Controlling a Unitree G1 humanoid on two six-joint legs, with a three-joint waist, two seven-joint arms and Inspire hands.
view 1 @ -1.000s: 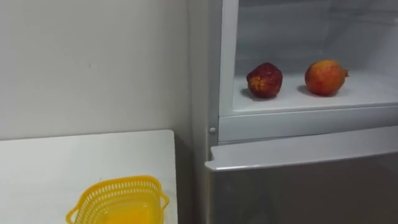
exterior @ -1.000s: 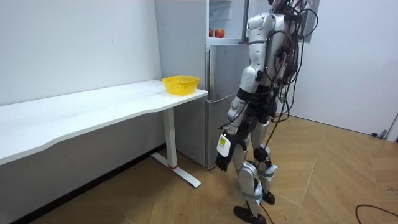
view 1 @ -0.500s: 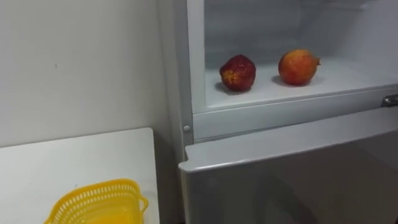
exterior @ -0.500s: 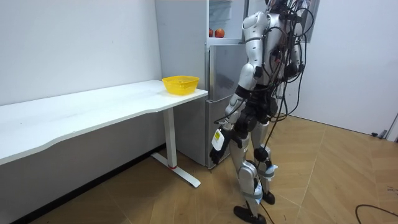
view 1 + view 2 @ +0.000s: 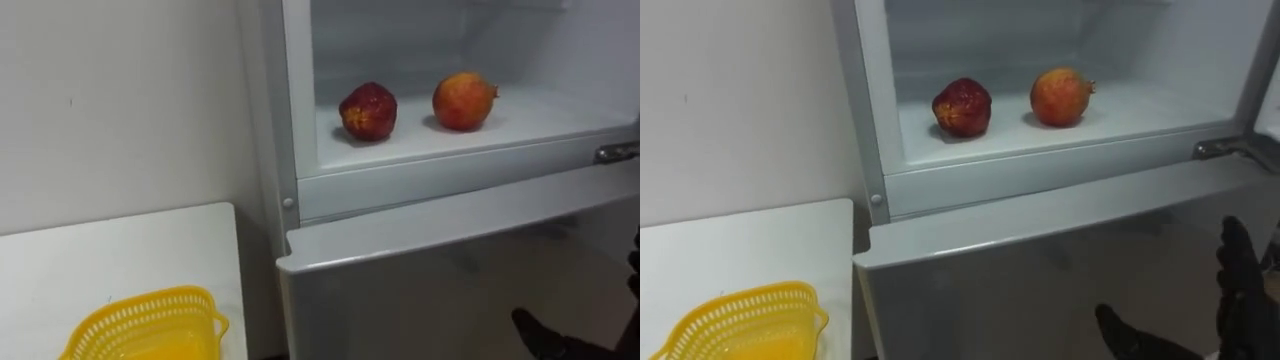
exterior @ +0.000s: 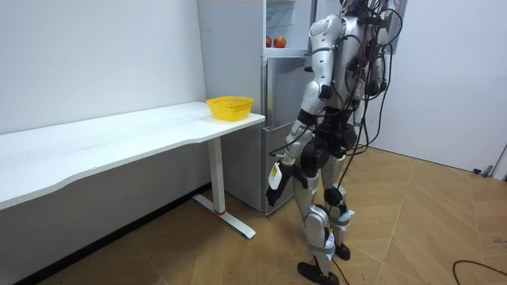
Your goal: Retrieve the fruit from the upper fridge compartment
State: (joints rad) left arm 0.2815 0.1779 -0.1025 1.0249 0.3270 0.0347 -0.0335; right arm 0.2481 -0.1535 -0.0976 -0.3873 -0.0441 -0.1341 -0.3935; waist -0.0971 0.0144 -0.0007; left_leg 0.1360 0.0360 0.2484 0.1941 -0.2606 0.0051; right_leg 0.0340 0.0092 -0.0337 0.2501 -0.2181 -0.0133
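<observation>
Dark red pomegranate (image 5: 368, 110) and orange-red pomegranate (image 5: 463, 101) lie apart on shelf (image 5: 530, 118) of open upper fridge. Orange-red one: crown points right, long axis left-right. Dark red one: axis unclear. Right hand (image 5: 1240, 290) before lower door (image 5: 450, 280), fingers straight, thumb apart, empty, cut by frame edge. Left hand (image 6: 274, 190) hangs by thigh, state cannot tell. Yellow basket (image 5: 150, 300) on desk (image 5: 120, 250), half cut off.

The yellow basket (image 5: 140, 325) and the right hand (image 5: 1240, 300) run off the bottom edge.
</observation>
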